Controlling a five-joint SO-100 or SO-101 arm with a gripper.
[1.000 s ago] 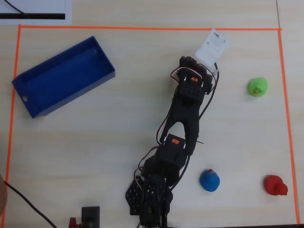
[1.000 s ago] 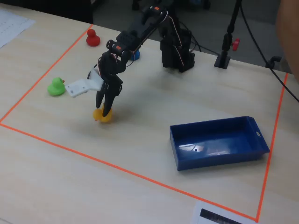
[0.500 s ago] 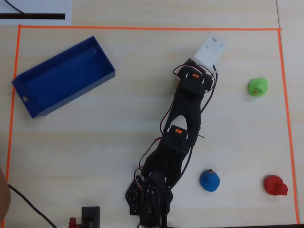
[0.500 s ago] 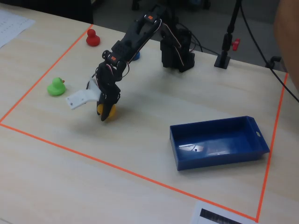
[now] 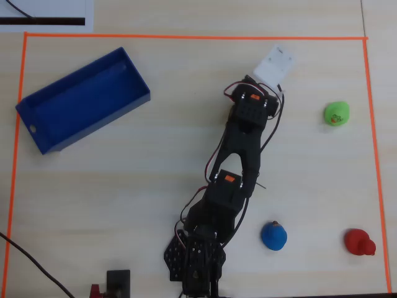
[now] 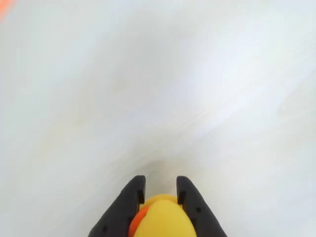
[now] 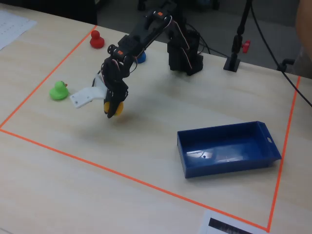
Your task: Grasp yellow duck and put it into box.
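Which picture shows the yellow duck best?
The wrist view: the yellow duck fills the bottom edge, squeezed between the black fingers. The fixed view shows only a small yellow spot above the table. In the overhead view the arm hides it.

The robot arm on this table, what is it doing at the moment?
The arm's gripper is shut on the yellow duck and holds it just above the table, as the fixed view shows. The blue box stands empty, some way off to the right in that view. The green duck, red duck and a blue toy lie untouched.
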